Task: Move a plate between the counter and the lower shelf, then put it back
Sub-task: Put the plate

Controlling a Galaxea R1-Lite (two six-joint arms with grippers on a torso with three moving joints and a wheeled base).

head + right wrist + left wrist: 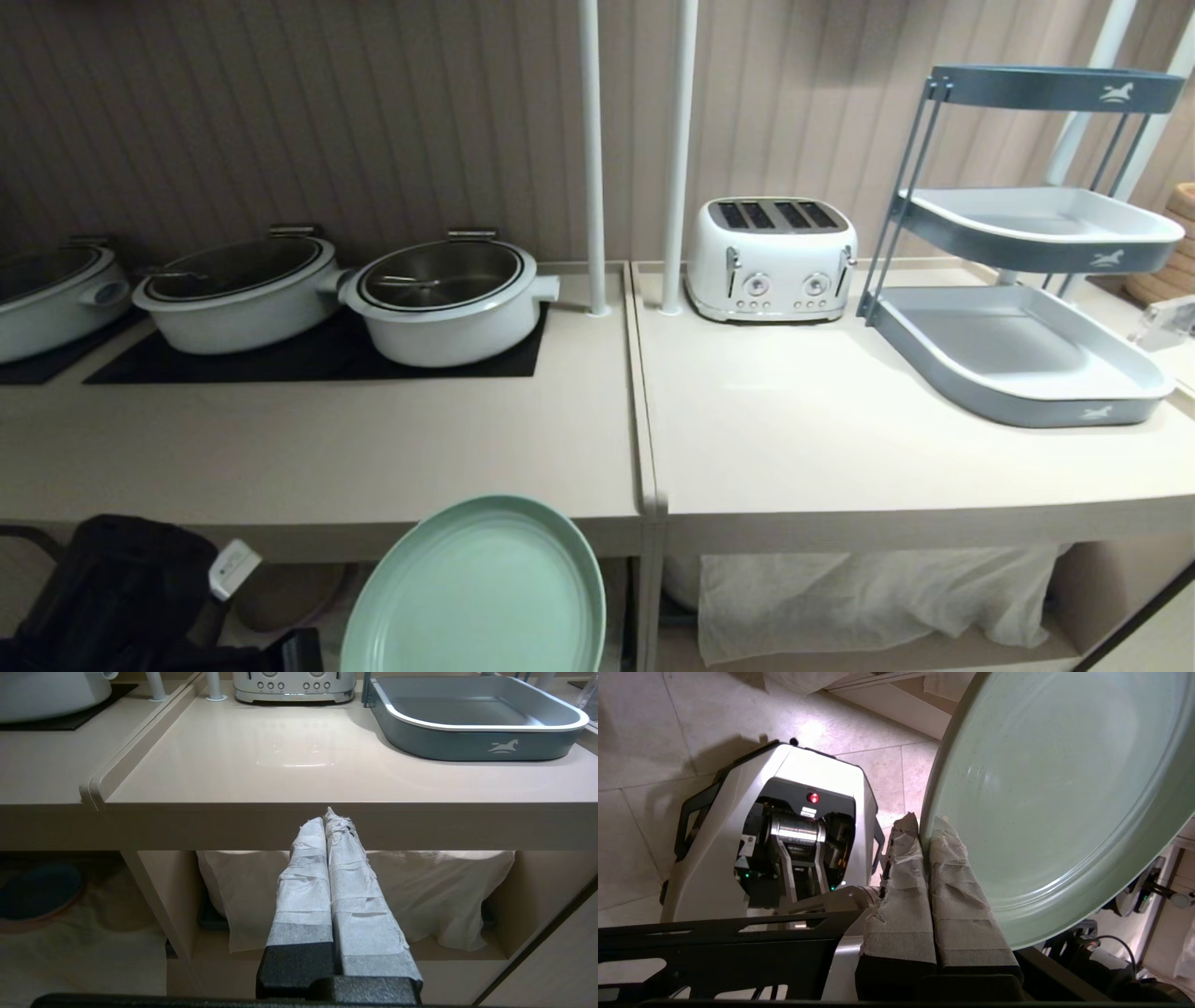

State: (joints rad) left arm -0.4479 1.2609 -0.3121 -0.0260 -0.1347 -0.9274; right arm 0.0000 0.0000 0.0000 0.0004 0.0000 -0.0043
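Where the counter (pixel 308 448) shows its front edge in the head view, the plate (pixel 481 593) hangs tilted before it. The left wrist view shows the left gripper (pixel 924 835) pinching its rim. In the right wrist view, the right gripper (pixel 329 821) is pressed together, empty.

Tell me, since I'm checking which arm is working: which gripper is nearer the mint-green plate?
Left. The left gripper is shut on the plate's rim, holding it tilted below the counter's front edge. The right gripper is shut on nothing, off near the paler top.
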